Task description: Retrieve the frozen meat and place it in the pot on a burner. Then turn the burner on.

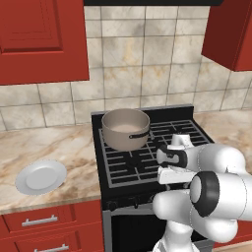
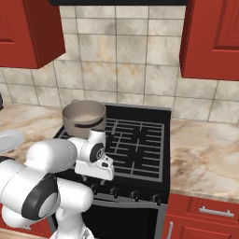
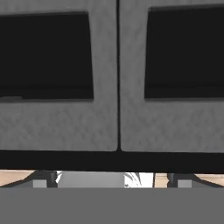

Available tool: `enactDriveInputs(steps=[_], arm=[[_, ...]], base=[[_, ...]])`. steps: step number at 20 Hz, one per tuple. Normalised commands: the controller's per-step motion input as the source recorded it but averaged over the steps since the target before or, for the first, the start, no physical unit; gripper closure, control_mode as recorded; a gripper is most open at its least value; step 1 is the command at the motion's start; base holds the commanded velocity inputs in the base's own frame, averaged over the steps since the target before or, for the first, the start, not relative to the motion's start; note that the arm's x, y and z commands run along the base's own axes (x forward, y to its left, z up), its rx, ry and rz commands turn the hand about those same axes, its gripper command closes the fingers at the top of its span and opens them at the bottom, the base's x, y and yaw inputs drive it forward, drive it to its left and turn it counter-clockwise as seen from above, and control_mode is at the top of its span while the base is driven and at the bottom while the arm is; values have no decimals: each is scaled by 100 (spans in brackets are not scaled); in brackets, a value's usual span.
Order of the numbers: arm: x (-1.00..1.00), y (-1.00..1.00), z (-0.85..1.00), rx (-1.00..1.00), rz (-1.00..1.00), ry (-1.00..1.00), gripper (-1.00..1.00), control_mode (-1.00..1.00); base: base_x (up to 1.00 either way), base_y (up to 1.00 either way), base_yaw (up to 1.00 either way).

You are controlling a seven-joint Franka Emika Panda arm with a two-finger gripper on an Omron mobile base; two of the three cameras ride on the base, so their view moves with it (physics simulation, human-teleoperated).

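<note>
Left base view: pot [image 1: 125, 129] on rear-left burner, behind low, spread claw [image 3: 112, 180].

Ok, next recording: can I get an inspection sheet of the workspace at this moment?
Surface: beige marbled stone counter on both sides of a black gas stove with gridded iron grates.
Job's things: round tan-grey metal pot, upright on the stove's rear-left grate, dark handle towards the front, pale inside.
Clutter: round white plate on the counter left of the stove, apart from it.
Grippers: claw open, holding nothing, arm folded low in front of the stove.
Cables: nothing seen.
Surroundings: red wall cabinets, beige tiled backsplash, red drawers below, dark knobs along the stove's front.
</note>
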Motion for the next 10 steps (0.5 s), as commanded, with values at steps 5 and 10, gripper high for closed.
enactDriveInputs(steps=[5,10], arm=[[0,0,0,0,0,0,-100,100],[0,0,0,0,0,0,-100,100]], base=[[-13,4,0],[-38,21,-1]])
